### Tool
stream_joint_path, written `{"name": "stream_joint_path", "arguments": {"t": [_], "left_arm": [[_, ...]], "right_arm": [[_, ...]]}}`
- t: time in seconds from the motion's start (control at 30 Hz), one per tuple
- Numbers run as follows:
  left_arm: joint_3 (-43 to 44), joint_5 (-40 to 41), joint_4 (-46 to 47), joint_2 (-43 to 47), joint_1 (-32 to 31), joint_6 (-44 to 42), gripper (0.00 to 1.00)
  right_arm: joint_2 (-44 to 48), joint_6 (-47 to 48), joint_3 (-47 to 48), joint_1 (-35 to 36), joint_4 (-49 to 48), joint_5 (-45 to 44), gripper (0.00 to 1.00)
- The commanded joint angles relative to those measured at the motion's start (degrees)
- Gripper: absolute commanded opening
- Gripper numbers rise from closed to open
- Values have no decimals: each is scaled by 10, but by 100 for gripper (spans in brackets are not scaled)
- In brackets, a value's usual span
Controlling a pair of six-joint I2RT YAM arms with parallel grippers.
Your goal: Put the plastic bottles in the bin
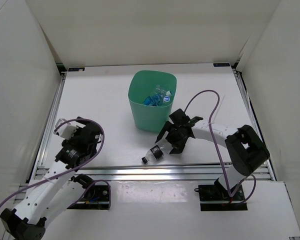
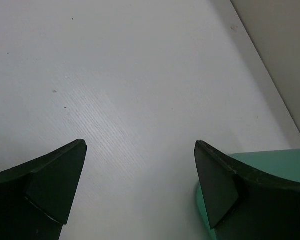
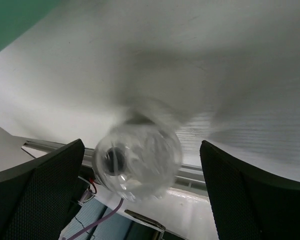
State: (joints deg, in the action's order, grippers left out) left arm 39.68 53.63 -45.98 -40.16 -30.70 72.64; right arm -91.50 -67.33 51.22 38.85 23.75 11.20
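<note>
The mint-green bin (image 1: pixel 149 117) stands at mid-table, and several plastic bottles (image 1: pixel 159 98) with blue labels lie inside it. One short clear bottle (image 1: pixel 154 153) with a black cap lies on its side on the table, near the front edge. My right gripper (image 1: pixel 168 142) hovers just right of it, open. In the right wrist view the bottle (image 3: pixel 140 162) appears blurred and end-on between the spread fingers (image 3: pixel 50 185), with no contact visible. My left gripper (image 1: pixel 85 134) is open over bare table at the left, with nothing between its fingers (image 2: pixel 55 185).
A metal rail (image 1: pixel 155 170) runs along the table's front edge, just in front of the lying bottle. White walls enclose the table on three sides. A corner of the bin (image 2: pixel 275 162) shows behind the right finger in the left wrist view.
</note>
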Motion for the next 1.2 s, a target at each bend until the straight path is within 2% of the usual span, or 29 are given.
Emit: {"name": "stream_joint_path", "arguments": {"t": [0.0, 0.07, 0.1, 0.23, 0.43, 0.53, 0.6, 0.73, 0.8, 0.87, 0.9, 0.93, 1.03, 1.17], "left_arm": [[-4, 22, -49, 26, 3, 45, 100], [-4, 27, -54, 42, 3, 51, 100], [-4, 32, -54, 42, 3, 51, 100], [-4, 32, -73, 53, 3, 56, 100], [-17, 32, -79, 58, 3, 67, 100], [-17, 32, -79, 58, 3, 73, 100], [-17, 32, -79, 58, 3, 73, 100], [-17, 32, -84, 58, 3, 79, 100], [-17, 32, -90, 63, 3, 79, 100], [-17, 32, -90, 63, 3, 85, 100], [-17, 32, -96, 63, 3, 85, 100], [-17, 32, -101, 63, 3, 90, 100], [-17, 38, -101, 69, 3, 90, 100], [-28, 38, -101, 74, 3, 96, 100]], "right_arm": [[-10, -1, 26, 6, -26, 19, 97], [-30, -1, 32, 11, -26, 25, 94], [-30, -1, 32, 11, -26, 30, 88], [-47, -6, 32, 11, -26, 55, 75], [-47, -18, 32, 17, -20, 68, 72], [-47, -18, 38, 17, -8, 68, 64], [-47, -18, 44, 17, -2, 68, 62], [-47, -13, 55, 17, 9, 68, 48], [-47, -8, 60, 11, 25, 68, 45], [-36, -3, 74, 5, 59, 73, 49], [-36, 6, 89, 5, 74, 66, 55], [-22, 13, 99, 0, 118, 40, 74], [6, 13, 145, -5, 208, -8, 100], [55, -39, 174, -5, 256, -29, 100]]}}
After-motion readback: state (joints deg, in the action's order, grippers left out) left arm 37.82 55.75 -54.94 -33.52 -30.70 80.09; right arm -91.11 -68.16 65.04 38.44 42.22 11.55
